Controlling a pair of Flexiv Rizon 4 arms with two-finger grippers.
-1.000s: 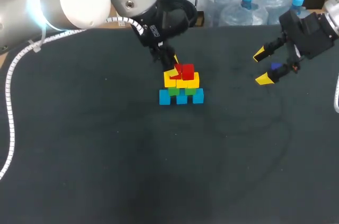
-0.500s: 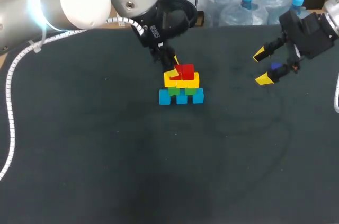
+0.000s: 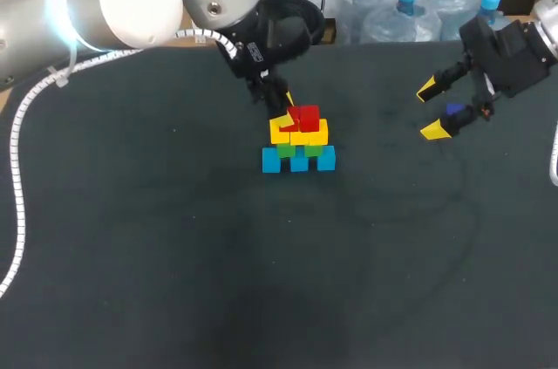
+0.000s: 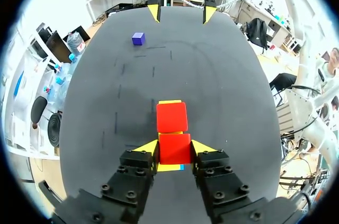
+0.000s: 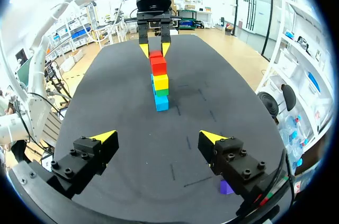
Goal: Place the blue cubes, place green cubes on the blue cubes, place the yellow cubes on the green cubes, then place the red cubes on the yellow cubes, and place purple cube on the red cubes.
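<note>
Stack (image 3: 299, 144) is up to red level; my left gripper (image 4: 175, 149) is clamped on a red cube (image 4: 175, 152) up top. Only the purple cube (image 3: 452, 110) is left, at the stack's 3 o'clock by my wide-open right gripper (image 3: 431, 111).

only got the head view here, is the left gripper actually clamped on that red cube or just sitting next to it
Observer: Clamped. In the left wrist view both fingers of the left gripper press the red cube from two sides.
Operator: ok and the purple cube looks like its between the right gripper fingers
Observer: It is not. The right wrist view shows the purple cube on the table beside one finger, outside the gap; the right gripper is open.
Operator: second red one lined up
Observer: The other red cube sits directly to the right of the held one, in line with it.
</note>
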